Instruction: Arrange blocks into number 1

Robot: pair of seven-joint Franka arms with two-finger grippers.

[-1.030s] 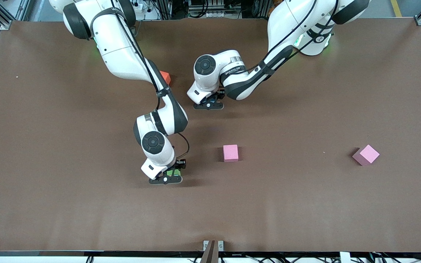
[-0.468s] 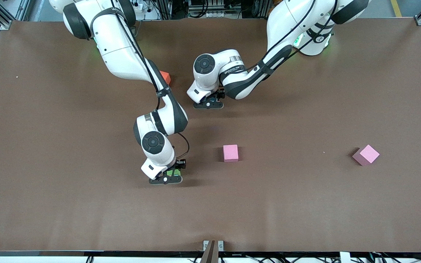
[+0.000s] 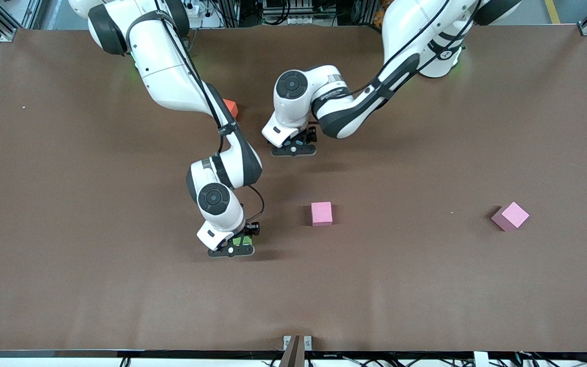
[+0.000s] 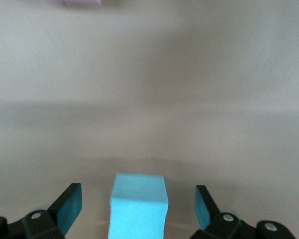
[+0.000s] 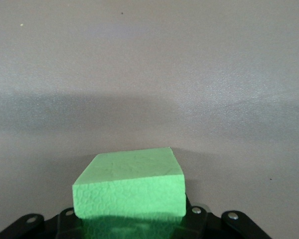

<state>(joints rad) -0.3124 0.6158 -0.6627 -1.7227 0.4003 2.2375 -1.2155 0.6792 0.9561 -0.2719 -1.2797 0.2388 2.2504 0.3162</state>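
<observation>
A light blue block (image 4: pixel 138 206) stands on the brown table below the fingers (image 4: pixel 70 209) of my left gripper (image 3: pixel 293 149). That gripper is open, above the block. In the front view only a sliver of that block (image 3: pixel 299 144) shows under the hand, near the table's middle. My right gripper (image 3: pixel 231 248) is shut on a bright green block (image 3: pixel 238 239), held low at the table, nearer to the front camera. In the right wrist view the green block (image 5: pixel 132 184) hides the fingertips.
An orange cube (image 3: pixel 230 107) lies beside the right arm's forearm, farther from the front camera. One pink cube (image 3: pixel 321 213) sits near the middle. Another pink cube (image 3: pixel 511 215) lies toward the left arm's end.
My left gripper has opened and let go of the light blue block, and its hand has risen above it. The right arm has not moved.
</observation>
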